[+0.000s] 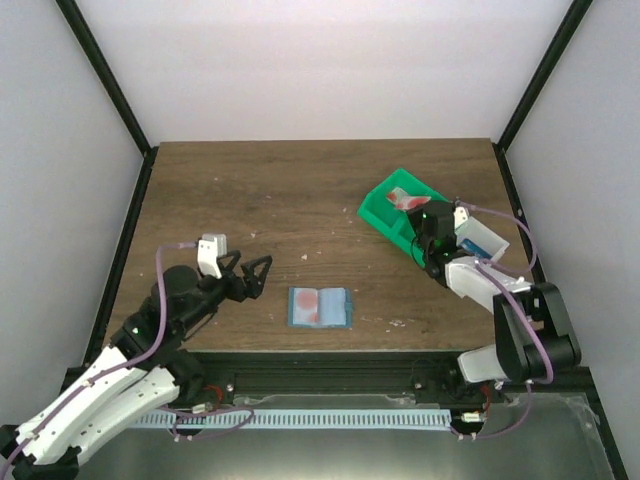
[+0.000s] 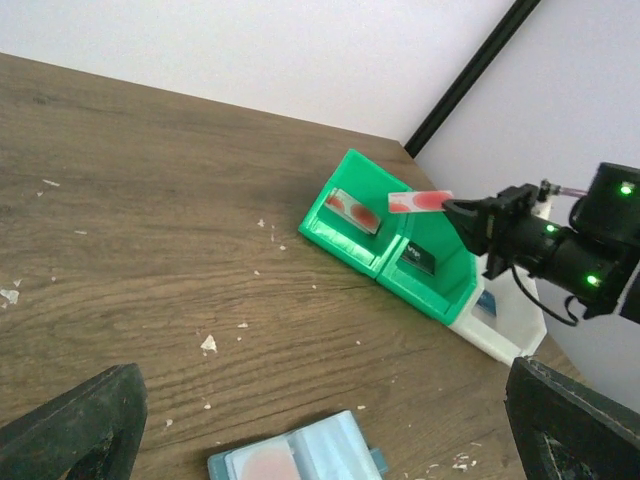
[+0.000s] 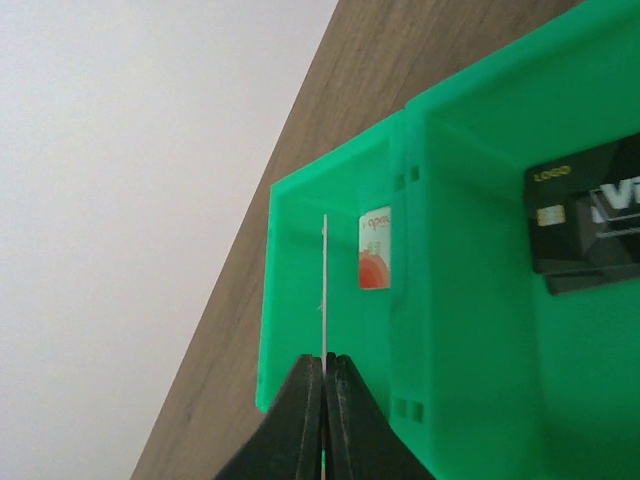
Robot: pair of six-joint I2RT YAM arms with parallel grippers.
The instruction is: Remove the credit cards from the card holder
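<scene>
Left end effector (image 1: 258, 277): spread wide, nothing held, just left of the card holder.
Card holder (image 1: 319, 307): laid open flat on the bench (image 1: 250, 190), reddish patches seen inside.
Right end effector (image 2: 455, 208): pinched on a pinkish-red credit card (image 2: 420, 200), held above the green bin (image 2: 345, 238).

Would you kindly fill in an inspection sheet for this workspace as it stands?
Surface: wooden table, scattered white flecks.
Job's things: holder lies open flat near the front edge, pinkish inside. One card is held above the green bins. A red-white card is in the far compartment, a black card in the next.
Clutter: white bin beside the green bins, something blue in it.
Grippers: left gripper open, empty, left of the holder; right gripper shut on the card.
Cables: purple cables looped along both arms.
Surroundings: white walls, black frame posts.
</scene>
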